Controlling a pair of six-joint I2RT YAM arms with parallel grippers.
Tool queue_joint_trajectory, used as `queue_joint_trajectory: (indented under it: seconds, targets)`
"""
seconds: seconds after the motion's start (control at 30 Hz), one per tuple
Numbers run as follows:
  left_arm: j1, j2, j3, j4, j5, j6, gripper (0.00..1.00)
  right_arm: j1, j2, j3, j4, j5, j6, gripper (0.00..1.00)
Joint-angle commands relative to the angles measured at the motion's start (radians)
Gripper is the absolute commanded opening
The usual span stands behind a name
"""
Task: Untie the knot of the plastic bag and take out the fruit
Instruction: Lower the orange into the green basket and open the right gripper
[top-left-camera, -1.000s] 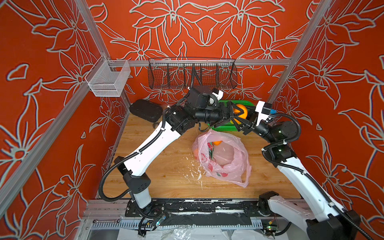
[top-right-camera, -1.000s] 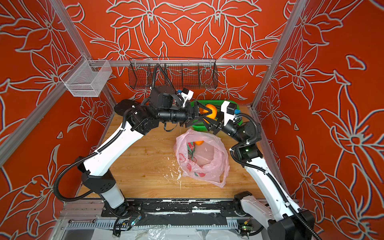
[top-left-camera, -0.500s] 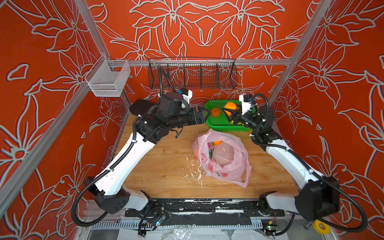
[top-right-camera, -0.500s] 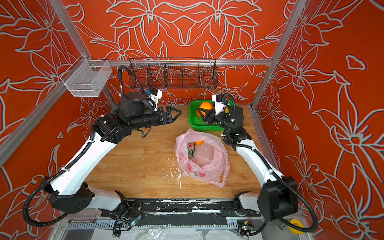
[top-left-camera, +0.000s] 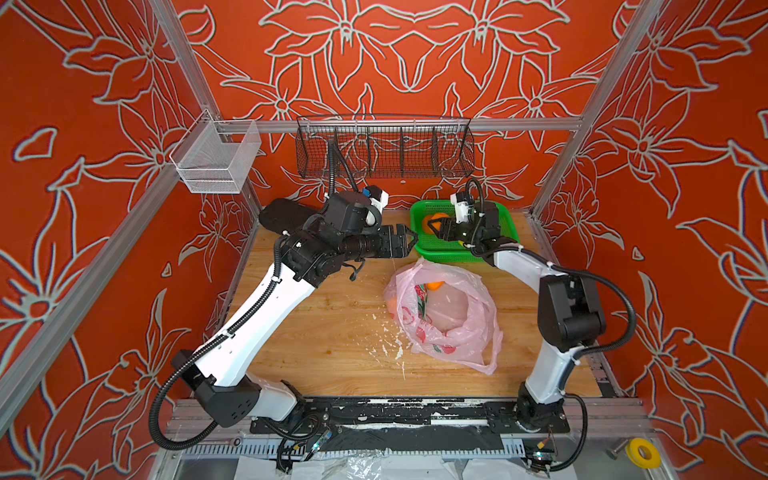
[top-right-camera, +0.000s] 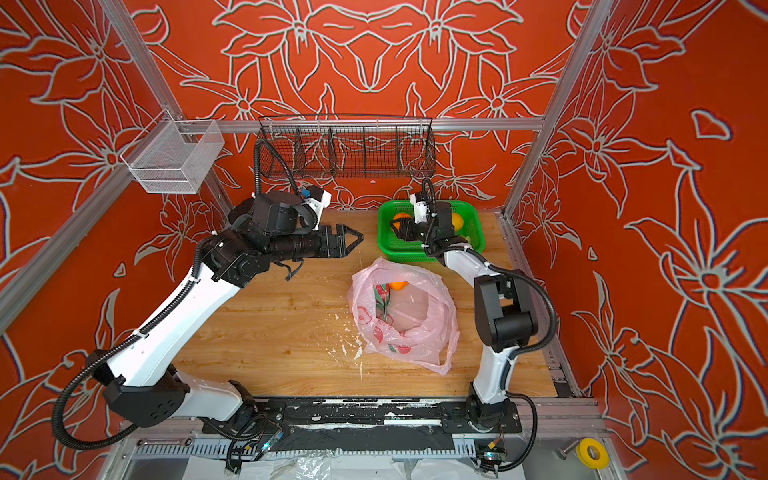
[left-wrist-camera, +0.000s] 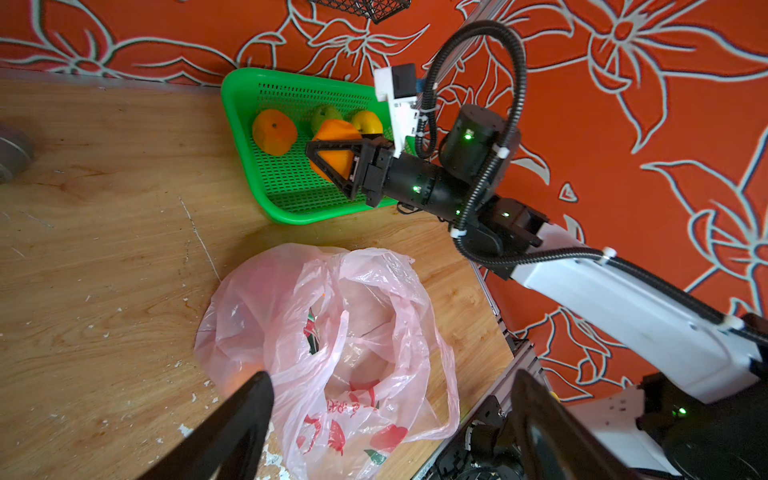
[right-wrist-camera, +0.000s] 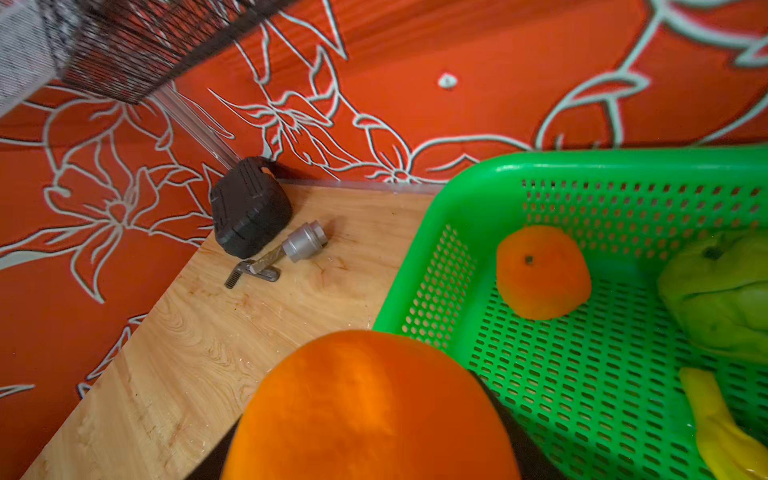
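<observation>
My left gripper (top-left-camera: 411, 243) hovers wide and empty, far-left of the bag (top-left-camera: 449, 328), which lies mid-table, mouth open, bagged orange (top-left-camera: 435, 286) inside. The film looks limp and slippery; I'd pinch the fruit itself. My right gripper (left-wrist-camera: 328, 166) clamps the held orange (left-wrist-camera: 334, 135), light and squashy I judge, over the far basket (left-wrist-camera: 286, 208)

Two white-and-black robot arms: the left arm (top-left-camera: 257, 328) and the right arm (top-left-camera: 523, 266). One thin pale pink plastic bag (top-left-camera: 478, 345). One green perforated plastic basket (left-wrist-camera: 311, 212). Three round orange toy fruits show plainly: the basket orange (left-wrist-camera: 274, 132), the held orange (left-wrist-camera: 336, 132), the bagged orange (top-left-camera: 435, 286). One wrinkled green toy fruit (right-wrist-camera: 719, 291). One yellow-orange toy fruit (left-wrist-camera: 367, 121). One black wire rack (top-left-camera: 384, 151), one white mesh box (top-left-camera: 216, 162), one yellow tape roll (top-left-camera: 643, 453).
</observation>
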Motion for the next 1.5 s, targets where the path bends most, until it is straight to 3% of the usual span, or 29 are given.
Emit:
queue_joint_trajectory:
  seconds: [0.0, 0.6, 0.7, 0.87, 1.13, 1.33, 1.47]
  targets:
    - [0.006, -0.008, 0.008, 0.011, -0.043, -0.010, 0.89, 0.013, 0.089, 0.106, -0.072, 0.026, 0.054, 0.55]
    - [0.006, -0.103, -0.134, 0.020, -0.124, -0.045, 0.89, 0.020, 0.524, 0.784, -0.876, 0.239, 0.044, 0.56]
    - [0.006, -0.100, -0.147, 0.014, -0.123, -0.057, 0.89, 0.021, 0.551, 0.831, -0.929, 0.235, 0.062, 0.64]
    - [0.007, -0.095, -0.189, 0.005, -0.118, -0.094, 0.90, 0.019, 0.508, 0.835, -0.937, 0.219, 0.061, 0.85]
    - [-0.025, -0.075, -0.226, -0.025, -0.134, -0.033, 0.90, 0.012, 0.328, 0.701, -0.880, 0.232, 0.049, 0.85]
    - [-0.062, -0.056, -0.257, -0.016, -0.115, -0.031, 0.90, 0.012, 0.062, 0.451, -0.777, 0.239, 0.035, 0.86]
    - [-0.090, -0.037, -0.270, -0.058, -0.177, -0.052, 0.90, 0.011, -0.150, 0.251, -0.705, 0.225, 0.051, 0.86]
